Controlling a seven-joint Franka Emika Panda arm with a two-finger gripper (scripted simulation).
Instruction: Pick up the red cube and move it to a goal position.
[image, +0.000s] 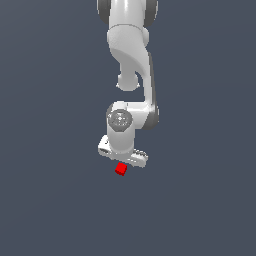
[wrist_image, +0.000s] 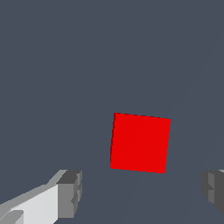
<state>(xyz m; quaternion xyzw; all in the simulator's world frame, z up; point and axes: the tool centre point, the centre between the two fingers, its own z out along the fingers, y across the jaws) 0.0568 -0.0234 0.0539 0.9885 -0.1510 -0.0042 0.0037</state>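
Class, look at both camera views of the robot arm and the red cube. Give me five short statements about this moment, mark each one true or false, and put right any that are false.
1. The pincer is open, its fingers spread wider than the red cube. True.
2. The fingers are clamped on the cube. False: in the wrist view clear gaps separate the cube from both fingers.
3. The cube is blue. False: it is bright red.
4. In the exterior view the cube shows just below the pincer. True.
5. Two cubes are in view. False: only one appears.
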